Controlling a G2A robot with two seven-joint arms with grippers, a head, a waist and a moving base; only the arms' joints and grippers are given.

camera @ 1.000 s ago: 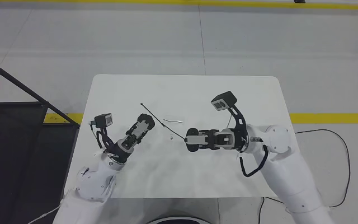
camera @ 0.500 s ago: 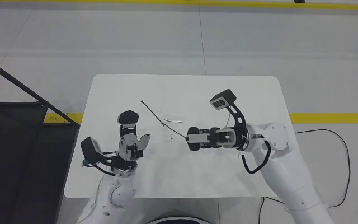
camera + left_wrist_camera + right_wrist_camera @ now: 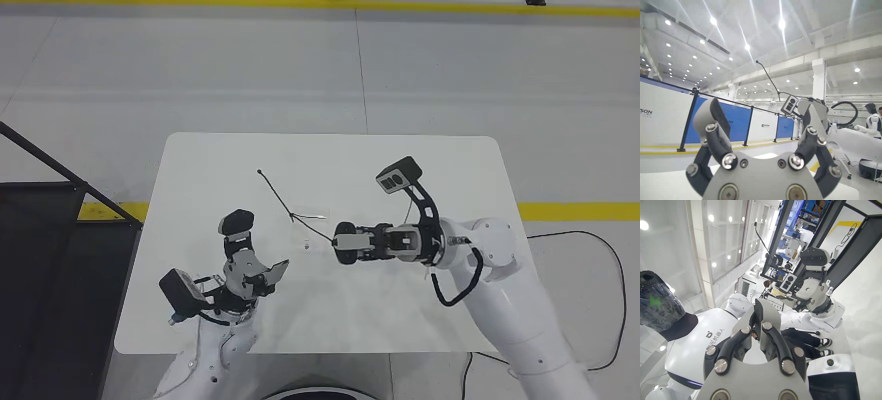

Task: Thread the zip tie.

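Right hand (image 3: 337, 243) pinches zip tie (image 3: 279, 197)

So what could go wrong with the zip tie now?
1. The right gripper pinches the zip tie at one end only. The long free part sticks out in the air, so it may wobble or bend, making its tip hard to catch.
2. The left gripper is open and sits off to the side of the tie. It could close on nothing, or bump the tie and twist it in the right gripper.
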